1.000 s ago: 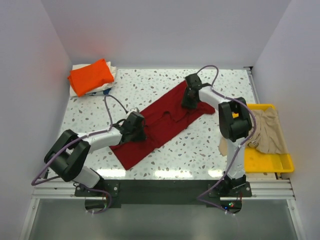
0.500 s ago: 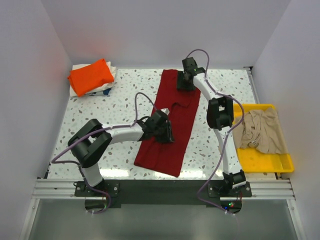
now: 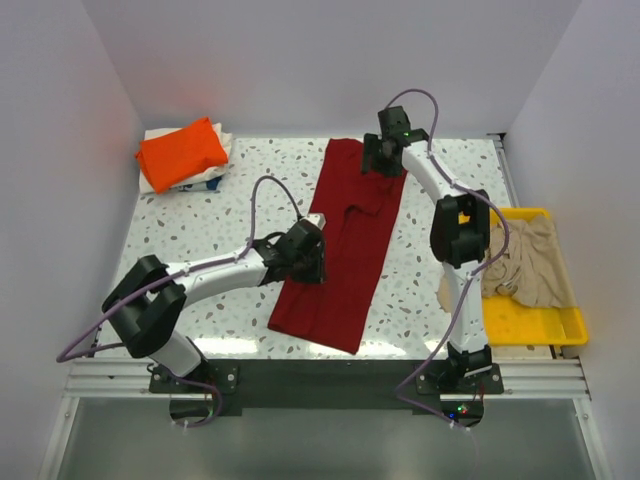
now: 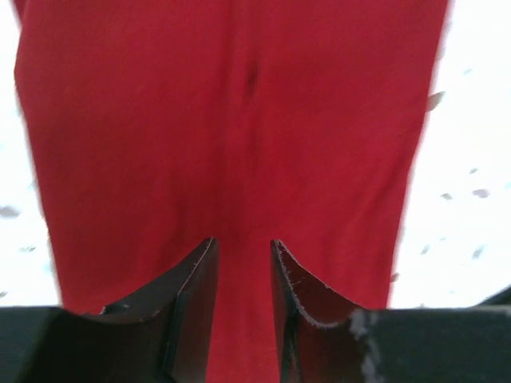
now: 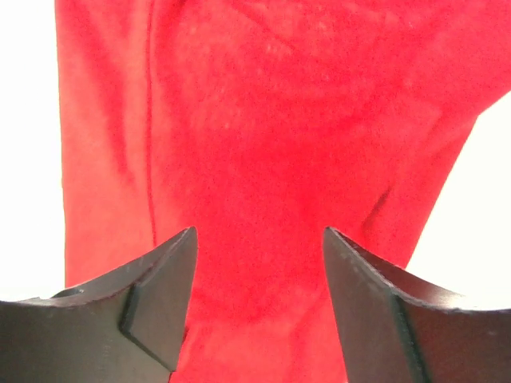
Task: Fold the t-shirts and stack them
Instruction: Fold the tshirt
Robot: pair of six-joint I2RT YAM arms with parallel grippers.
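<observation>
Now lengthwise, dark red t-shirt [image 3: 345, 250] beneath both parted end effectors [image 4: 243, 241] [image 5: 259, 230]

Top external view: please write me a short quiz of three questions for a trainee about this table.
1. True or false: the dark red cloth t-shirt lies inside the yellow plastic tray.
2. What lies in that tray? A) crumpled beige-tan cloth shirt B) blue towel C) metal bowl
3. Complete: the right gripper stands ____ (open/shut).
Key: 1 false; 2 A; 3 open.
</observation>
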